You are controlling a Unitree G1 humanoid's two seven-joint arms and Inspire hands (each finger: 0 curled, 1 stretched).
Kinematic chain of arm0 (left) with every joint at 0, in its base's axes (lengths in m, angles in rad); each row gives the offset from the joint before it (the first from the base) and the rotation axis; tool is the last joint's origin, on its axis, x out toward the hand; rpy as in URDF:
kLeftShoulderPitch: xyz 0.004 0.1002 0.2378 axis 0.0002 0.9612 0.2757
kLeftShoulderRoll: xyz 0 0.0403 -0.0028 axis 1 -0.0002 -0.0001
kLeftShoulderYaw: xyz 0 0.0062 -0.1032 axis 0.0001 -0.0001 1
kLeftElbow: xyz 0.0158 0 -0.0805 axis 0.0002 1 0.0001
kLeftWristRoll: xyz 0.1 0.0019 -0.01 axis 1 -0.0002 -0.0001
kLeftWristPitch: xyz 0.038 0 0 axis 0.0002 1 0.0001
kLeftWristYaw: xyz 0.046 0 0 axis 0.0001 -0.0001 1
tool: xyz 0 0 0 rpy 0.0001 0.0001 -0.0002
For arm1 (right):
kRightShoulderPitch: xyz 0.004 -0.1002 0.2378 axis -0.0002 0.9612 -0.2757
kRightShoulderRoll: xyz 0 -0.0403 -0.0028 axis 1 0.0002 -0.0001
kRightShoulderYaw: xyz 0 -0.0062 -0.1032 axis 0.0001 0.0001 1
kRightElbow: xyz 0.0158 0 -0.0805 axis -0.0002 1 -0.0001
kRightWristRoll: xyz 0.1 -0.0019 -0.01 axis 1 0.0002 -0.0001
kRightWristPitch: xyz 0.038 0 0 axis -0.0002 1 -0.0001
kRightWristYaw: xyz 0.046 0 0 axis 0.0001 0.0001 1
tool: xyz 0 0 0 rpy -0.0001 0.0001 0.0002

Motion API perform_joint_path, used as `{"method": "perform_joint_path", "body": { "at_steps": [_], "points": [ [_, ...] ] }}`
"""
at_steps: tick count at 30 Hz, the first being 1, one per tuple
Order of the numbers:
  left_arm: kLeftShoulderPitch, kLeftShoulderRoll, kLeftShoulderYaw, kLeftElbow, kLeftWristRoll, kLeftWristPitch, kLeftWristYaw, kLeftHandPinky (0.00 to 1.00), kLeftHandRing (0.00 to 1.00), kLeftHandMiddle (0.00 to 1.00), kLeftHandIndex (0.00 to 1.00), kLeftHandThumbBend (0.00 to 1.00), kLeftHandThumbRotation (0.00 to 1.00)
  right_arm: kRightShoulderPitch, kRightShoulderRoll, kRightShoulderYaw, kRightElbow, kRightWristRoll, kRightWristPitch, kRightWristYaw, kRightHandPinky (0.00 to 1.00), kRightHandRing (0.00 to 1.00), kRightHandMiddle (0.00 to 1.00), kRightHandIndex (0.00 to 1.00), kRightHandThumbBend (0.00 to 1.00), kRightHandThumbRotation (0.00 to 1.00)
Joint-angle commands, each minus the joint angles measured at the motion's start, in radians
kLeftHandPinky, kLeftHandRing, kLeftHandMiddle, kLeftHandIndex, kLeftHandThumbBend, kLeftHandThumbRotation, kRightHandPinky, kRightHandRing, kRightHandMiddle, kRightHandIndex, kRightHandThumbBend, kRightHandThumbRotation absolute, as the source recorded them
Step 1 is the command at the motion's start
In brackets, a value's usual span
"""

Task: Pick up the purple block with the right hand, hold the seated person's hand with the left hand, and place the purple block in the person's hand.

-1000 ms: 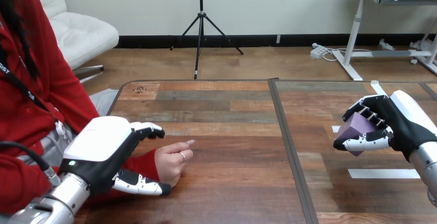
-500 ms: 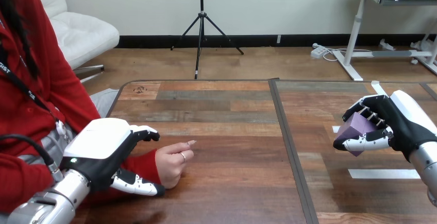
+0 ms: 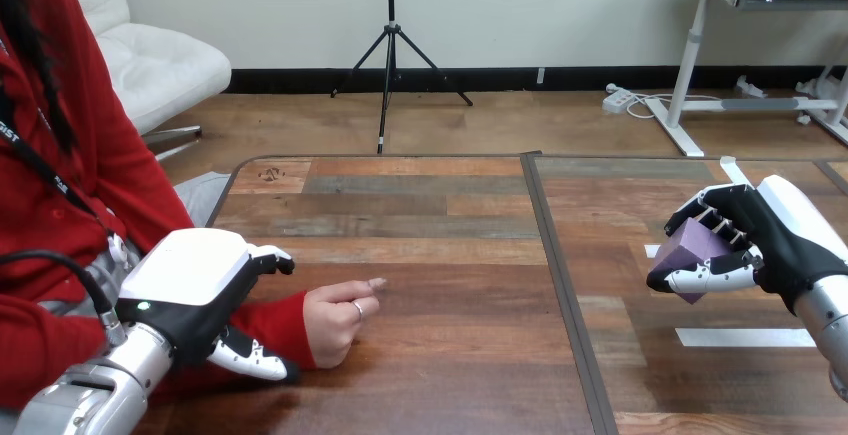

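Note:
My right hand (image 3: 775,230) hovers over the table's right part, fingers and thumb curled round the purple block (image 3: 690,255), which is lifted off the wood. My left hand (image 3: 190,290) is at the lower left, over the person's red-sleeved forearm (image 3: 275,320). Its fingers arch above the sleeve and its thumb (image 3: 250,360) lies on the near side, without closing on it. The person's hand (image 3: 340,320) rests on the table just right of my left hand, loosely curled with its fingertips pointing right.
White tape strips (image 3: 745,337) lie on the table under and near my right hand. A dark seam (image 3: 560,285) splits the tabletop into a left and a right half. The person sits at the left edge.
My left hand has slid back to the left along the person's sleeve, away from their hand. The right hand and the block have stayed still.

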Motion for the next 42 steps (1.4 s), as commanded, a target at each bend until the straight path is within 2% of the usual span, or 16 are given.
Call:
{"method": "perform_joint_path", "body": {
  "at_steps": [1,9,18,22,28,35,42],
  "points": [
    [-0.08,0.022,-0.017,-0.004,0.028,0.038,0.018,0.75,0.78,0.79,0.78,1.0,0.36,-0.043,-0.006,-0.034,-0.045,0.027,-0.022,-0.013,0.37,0.4,0.46,0.5,0.66,0.0],
    [-0.093,0.022,-0.032,-0.005,0.034,0.078,-0.005,0.78,0.8,0.8,0.79,1.0,0.34,-0.043,-0.007,-0.034,-0.055,0.027,-0.009,-0.012,0.37,0.4,0.46,0.49,0.66,0.0],
    [-0.115,0.03,-0.055,0.019,0.034,0.082,-0.019,0.78,0.79,0.79,0.78,1.0,0.35,-0.044,-0.007,-0.033,-0.059,0.034,-0.011,-0.01,0.38,0.41,0.46,0.49,0.66,0.0],
    [-0.133,0.034,-0.067,0.018,0.007,0.094,-0.104,0.79,0.79,0.79,0.78,1.0,0.37,-0.043,-0.006,-0.036,-0.077,0.041,0.008,-0.004,0.38,0.41,0.46,0.49,0.66,0.0],
    [-0.147,0.032,-0.072,0.026,-0.01,0.092,-0.146,0.78,0.78,0.78,0.77,1.0,0.39,-0.042,-0.006,-0.034,-0.085,0.038,0.016,-0.007,0.38,0.41,0.46,0.5,0.66,0.0],
    [-0.158,0.024,-0.083,0.03,-0.015,0.099,-0.171,0.74,0.76,0.77,0.76,1.0,0.4,-0.043,-0.007,-0.033,-0.09,0.034,0.021,-0.012,0.4,0.42,0.46,0.5,0.66,0.0],
    [-0.166,0.017,-0.095,0.053,-0.026,0.077,-0.153,0.7,0.74,0.75,0.74,1.0,0.39,-0.042,-0.008,-0.033,-0.093,0.034,0.017,-0.015,0.4,0.42,0.46,0.5,0.67,0.0]
  ]
}}
